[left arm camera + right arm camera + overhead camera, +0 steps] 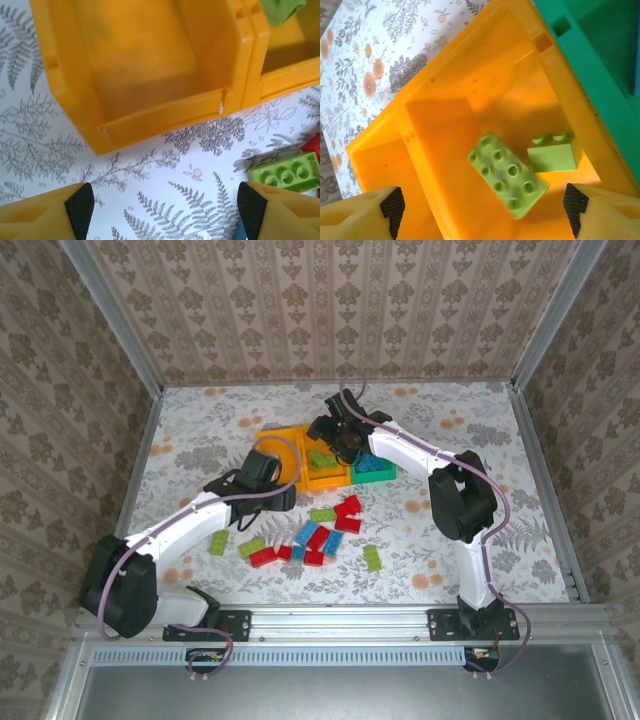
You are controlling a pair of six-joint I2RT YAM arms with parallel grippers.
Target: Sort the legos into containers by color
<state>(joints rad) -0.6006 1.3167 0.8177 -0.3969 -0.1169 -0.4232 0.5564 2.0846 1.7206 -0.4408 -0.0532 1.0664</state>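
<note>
The table [200, 430], under a leaf-and-flower cloth, carries everything. The containers [320, 480] stand joined in a row. The empty orange bin [150, 75] sits just ahead of the left gripper [165, 210], its far wall cut off by the frame. The second orange bin [485, 65] lies directly below the right gripper [482, 212]. The green bin [590, 65] lies beyond that gripper, to the right in its wrist view. It is cropped, so its contents are hard to read, though a blue sliver shows at the edge. From above, the right arm covers much of the row's far side.

The left gripper's fingers stand wide apart over bare cloth, holding nothing. The right gripper's fingers are also spread wide and touch nothing.

Loose legos [320, 535] in red, blue and lime lie scattered near the left gripper, on its right. Two lime bricks lie in the second orange bin below the right gripper: an eight-stud brick [507, 175], tilted, and a smaller brick [554, 150] just beside it. Whether they touch is unclear. A lime brick [287, 172] lies just ahead of the left gripper, partly hidden by one finger. A red piece [312, 145] is cropped at the edge.
</note>
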